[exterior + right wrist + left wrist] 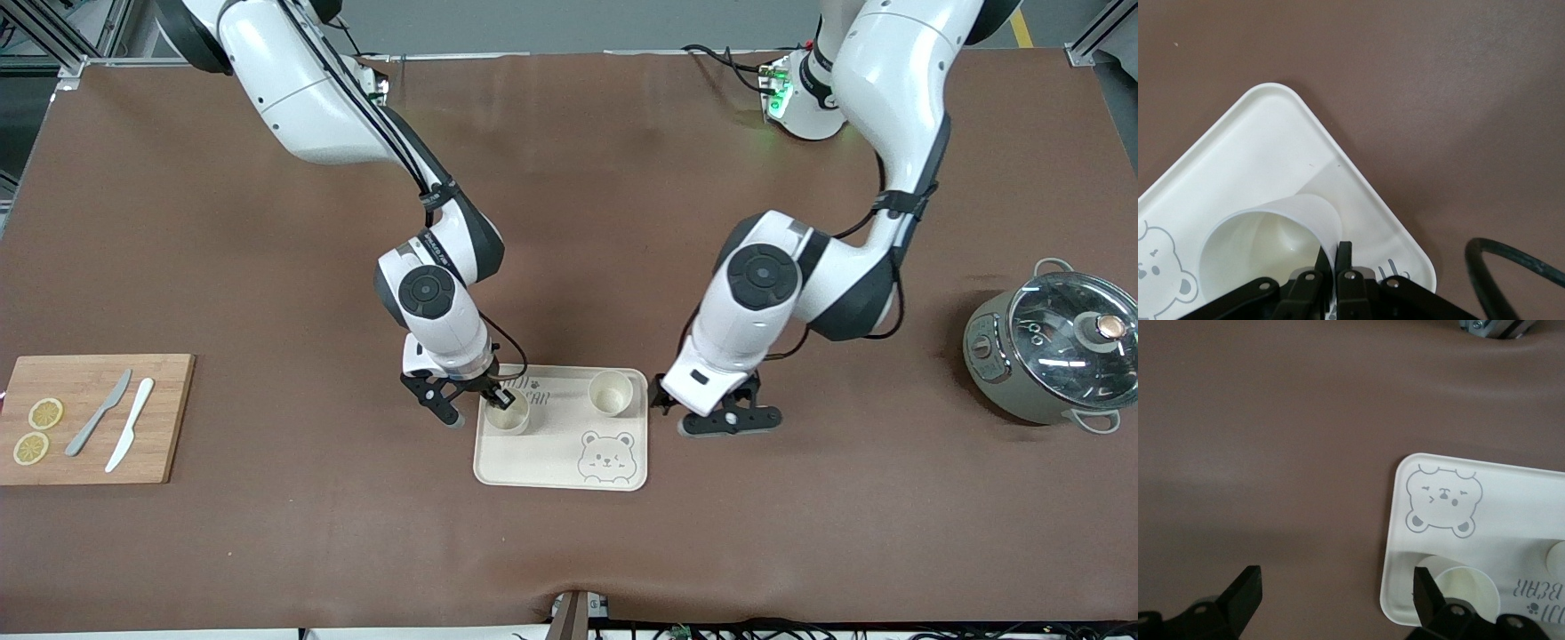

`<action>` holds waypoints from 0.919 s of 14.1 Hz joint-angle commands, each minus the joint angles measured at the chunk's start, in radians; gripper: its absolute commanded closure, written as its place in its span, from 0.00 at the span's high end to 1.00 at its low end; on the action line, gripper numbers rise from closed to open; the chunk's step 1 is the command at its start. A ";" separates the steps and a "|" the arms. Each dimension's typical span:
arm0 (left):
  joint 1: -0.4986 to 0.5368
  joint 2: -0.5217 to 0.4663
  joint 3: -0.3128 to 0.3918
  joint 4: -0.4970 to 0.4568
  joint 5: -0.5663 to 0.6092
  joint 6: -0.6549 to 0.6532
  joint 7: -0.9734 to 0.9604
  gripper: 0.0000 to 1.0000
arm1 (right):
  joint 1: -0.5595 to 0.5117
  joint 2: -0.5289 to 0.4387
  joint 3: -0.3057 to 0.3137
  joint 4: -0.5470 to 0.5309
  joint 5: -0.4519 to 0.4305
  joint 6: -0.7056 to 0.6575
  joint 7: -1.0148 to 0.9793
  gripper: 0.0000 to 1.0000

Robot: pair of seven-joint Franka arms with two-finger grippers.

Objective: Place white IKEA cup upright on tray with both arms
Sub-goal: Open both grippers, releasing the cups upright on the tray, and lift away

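right pincer: pinched shut on the rim of a cup, one finger inside the mouth and one outside. You can see the wall squeezed between the two tips in the right wrist view.

left pincer: spread wide open and holding nothing, well above the bare worktop just beside the tray's edge at the left arm's end. That arm looks like it's still moving.

cup: standing upright on the tray, mouth up, near the corner at the right arm's end.

second cup: also upright on the tray, toward the left arm's end, well apart from the first one. Nothing is touching it.

step in hand: my read is that it's the let-go. The cup looks set down and only the release is left.

how to do it well: open just enough to free the wall, then lift straight up so the inside finger doesn't hook the rim and tip it.

watch out: thin wall, light cup, close to the tray lip. Any sideways drag could slide it off or knock it over.
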 commanded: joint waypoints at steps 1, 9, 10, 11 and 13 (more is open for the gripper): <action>0.055 -0.034 -0.009 -0.016 -0.001 -0.041 0.082 1.00 | 0.018 0.016 -0.013 0.025 -0.038 0.001 0.033 1.00; 0.291 -0.071 -0.009 -0.018 -0.065 -0.087 0.494 1.00 | 0.004 -0.062 -0.008 0.024 -0.043 -0.098 0.013 1.00; 0.319 -0.071 -0.009 -0.016 -0.076 -0.089 0.534 1.00 | 0.001 -0.091 -0.008 0.017 -0.041 -0.132 0.002 1.00; 0.347 -0.071 -0.009 -0.018 -0.085 -0.089 0.577 1.00 | -0.002 -0.123 -0.008 0.013 -0.041 -0.179 -0.027 1.00; 0.388 -0.071 -0.009 -0.018 -0.092 -0.087 0.639 1.00 | -0.034 -0.189 -0.002 0.011 -0.029 -0.294 -0.137 1.00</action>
